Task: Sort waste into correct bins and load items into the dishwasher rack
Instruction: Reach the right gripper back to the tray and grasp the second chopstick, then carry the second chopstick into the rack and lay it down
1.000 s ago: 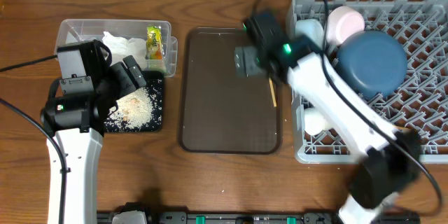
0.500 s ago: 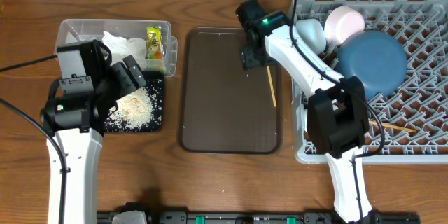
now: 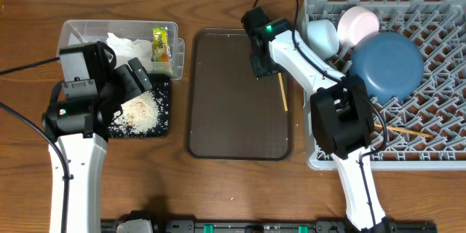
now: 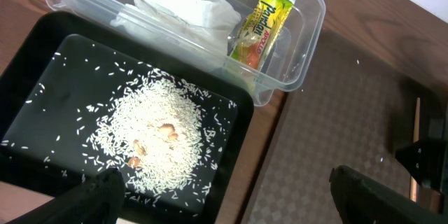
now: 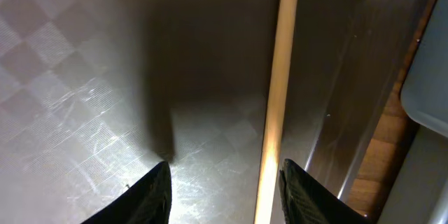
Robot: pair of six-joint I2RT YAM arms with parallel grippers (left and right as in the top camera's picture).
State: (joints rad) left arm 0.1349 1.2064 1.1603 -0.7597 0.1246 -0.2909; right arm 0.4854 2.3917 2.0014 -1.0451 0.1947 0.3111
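My right hand [image 5: 222, 185] points down at the brown tray [image 5: 77, 77], open astride the chopstick [image 5: 281, 77] lying on it. My left hand [image 4: 224, 196] hovers open above the rice [image 4: 157, 136] in the black tray [image 4: 42, 70].

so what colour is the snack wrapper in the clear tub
The wrapper is yellow with orange print; left wrist view.

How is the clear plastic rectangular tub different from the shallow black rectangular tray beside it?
The clear plastic rectangular tub is see-through with taller walls; the shallow black rectangular tray is opaque and low. The tub holds a crumpled white tissue and a yellow-orange snack wrapper; the tray holds loose beige rice-like crumbs. Both are rectangular and sit side by side.
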